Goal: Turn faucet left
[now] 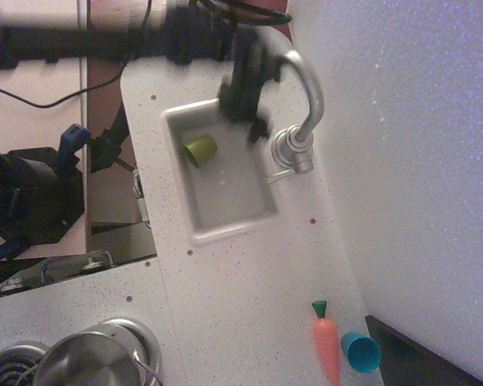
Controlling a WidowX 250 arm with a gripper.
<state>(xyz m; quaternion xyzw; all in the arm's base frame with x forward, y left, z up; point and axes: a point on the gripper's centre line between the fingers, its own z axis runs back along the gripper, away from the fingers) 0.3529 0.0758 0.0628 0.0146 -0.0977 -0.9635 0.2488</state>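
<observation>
A green cup lies in the sink; carrot beside blue cup.
</observation>
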